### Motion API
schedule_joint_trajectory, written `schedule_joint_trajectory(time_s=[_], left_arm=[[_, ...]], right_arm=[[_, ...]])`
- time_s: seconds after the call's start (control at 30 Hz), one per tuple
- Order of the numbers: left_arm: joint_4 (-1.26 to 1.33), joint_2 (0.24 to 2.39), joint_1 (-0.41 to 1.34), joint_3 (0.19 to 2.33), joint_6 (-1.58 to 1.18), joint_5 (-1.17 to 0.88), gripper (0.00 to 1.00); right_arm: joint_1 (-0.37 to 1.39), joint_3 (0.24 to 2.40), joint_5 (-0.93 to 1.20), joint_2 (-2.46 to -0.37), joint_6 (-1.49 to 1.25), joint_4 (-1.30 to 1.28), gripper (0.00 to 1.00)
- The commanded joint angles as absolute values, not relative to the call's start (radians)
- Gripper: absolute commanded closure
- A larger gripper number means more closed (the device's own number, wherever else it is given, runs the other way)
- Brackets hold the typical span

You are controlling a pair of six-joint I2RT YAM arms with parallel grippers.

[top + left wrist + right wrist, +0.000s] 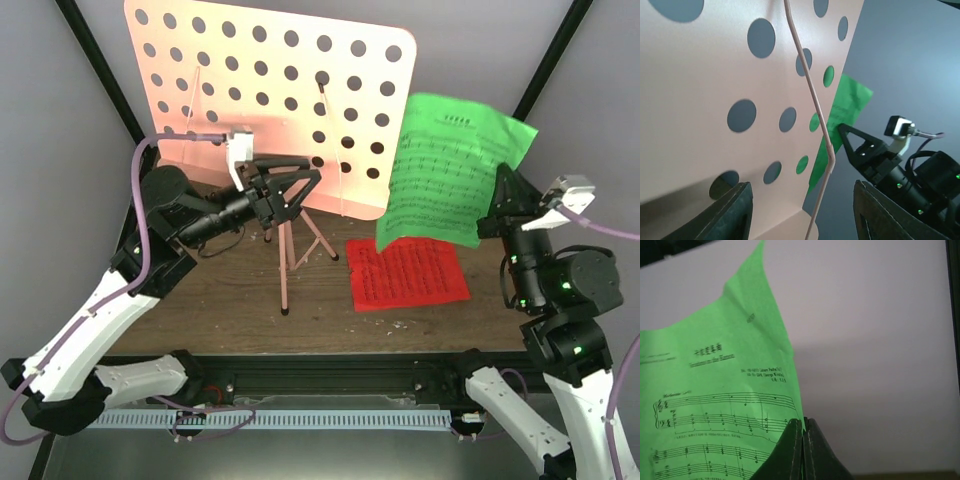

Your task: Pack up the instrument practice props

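Right gripper (803, 422) pinches one green sheet (715, 390); left gripper (801, 186) gapes beside one pink stand (245, 82); one red sheet (405, 273) lies flat.

The pink stand desk (242, 88) looks matt, perhaps metal; green sheet (445, 170) and red sheet (408, 272) are paper.

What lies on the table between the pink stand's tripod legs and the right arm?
The red music sheet lies flat there, as the top view shows.

- Your top camera looked down on the table (220, 300) from high behind.
- Your left wrist camera faced the pink desk (700, 75) closely.
- Your right wrist camera hugged the green sheet (705, 370); all three views shared it.
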State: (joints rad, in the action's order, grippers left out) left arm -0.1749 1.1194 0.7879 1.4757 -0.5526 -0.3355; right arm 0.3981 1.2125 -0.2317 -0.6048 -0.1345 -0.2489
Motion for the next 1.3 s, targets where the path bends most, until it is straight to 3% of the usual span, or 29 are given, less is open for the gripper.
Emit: schedule_joint_trajectory(time_s=[0.0, 0.57, 0.97, 1.13, 1.27], left_arm=[[-0.182, 1.049, 0.786, 1.397, -0.522, -0.356, 0.44], [-0.182, 0.704, 0.785, 0.877, -0.566, -0.426, 0.30], [-0.281, 0.513, 0.785, 0.633, -0.649, -0.287, 0.29], [-0.323, 0.518, 0.784, 0.619, -0.670, -0.204, 0.29], [-0.300, 0.552, 0.777, 0.607, -0.689, -0.197, 0.28]], right_arm=[[0.405, 1.107, -0.249, -0.537, -0.261, -0.356, 0.99], [0.405, 0.402, -0.143, -0.417, -0.759, -0.382, 0.99], [0.405, 0.213, -0.277, -0.273, -1.015, -0.520, 0.99], [0.405, 0.255, -0.325, -0.253, -0.998, -0.536, 0.65], [0.405, 0.330, -0.355, -0.251, -0.940, -0.528, 0.27]])
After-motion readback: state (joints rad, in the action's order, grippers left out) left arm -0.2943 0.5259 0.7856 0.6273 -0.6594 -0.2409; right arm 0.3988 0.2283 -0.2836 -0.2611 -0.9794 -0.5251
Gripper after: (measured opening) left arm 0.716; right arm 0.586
